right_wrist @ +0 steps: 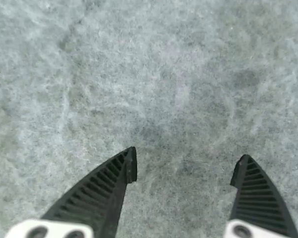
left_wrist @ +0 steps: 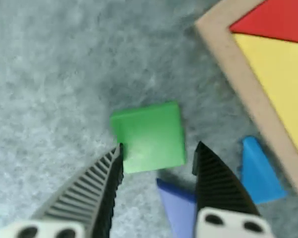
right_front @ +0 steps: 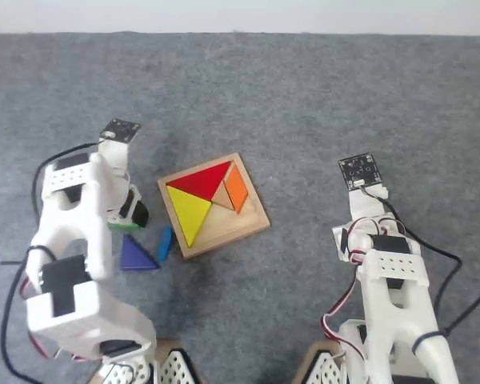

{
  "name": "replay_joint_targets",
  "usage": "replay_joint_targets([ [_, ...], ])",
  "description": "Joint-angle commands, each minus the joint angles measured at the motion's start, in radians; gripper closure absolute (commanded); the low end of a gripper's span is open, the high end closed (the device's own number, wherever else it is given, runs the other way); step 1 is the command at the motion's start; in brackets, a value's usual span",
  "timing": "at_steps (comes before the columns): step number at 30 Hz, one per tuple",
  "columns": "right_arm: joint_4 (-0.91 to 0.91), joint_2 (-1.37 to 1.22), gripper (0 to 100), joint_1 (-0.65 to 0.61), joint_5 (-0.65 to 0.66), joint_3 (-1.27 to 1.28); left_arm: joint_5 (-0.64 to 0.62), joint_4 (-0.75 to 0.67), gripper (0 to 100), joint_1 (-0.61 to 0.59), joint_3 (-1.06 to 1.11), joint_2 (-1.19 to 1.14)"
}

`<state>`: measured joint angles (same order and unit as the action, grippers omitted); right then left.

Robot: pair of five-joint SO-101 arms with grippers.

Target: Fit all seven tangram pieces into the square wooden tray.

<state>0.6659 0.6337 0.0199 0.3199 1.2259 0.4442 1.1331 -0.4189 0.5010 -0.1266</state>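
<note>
Over green square (left_wrist: 148, 136), left fingers (left_wrist: 216, 178) splayed

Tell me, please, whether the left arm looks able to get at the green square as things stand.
Probably yes: its open jaws stand either side of the green square with nothing lying on it, though the dark blue triangle beside one jaw might get nudged.
</note>
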Motion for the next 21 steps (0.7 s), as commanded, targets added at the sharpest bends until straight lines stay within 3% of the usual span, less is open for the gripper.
replay_joint_targets([
  [1, 0.008, 0.025, 69.1, -0.007, 0.014, -0.005, -0.003, -0.017, 80, -0.032, 0.004, 0.04],
  [7, 0.008, 0.025, 69.1, -0.007, 0.014, -0.005, 0.008, 0.009, 82, 0.003, -0.036, -0.098],
  [14, 0.008, 0.025, 69.1, -0.007, 0.014, -0.005, -0.034, -0.002, 82, 0.075, -0.07, -0.109],
  [21, 0.008, 0.025, 69.1, -0.007, 0.014, -0.005, -0.034, 0.046, 88, 0.08, -0.091, -0.084],
])
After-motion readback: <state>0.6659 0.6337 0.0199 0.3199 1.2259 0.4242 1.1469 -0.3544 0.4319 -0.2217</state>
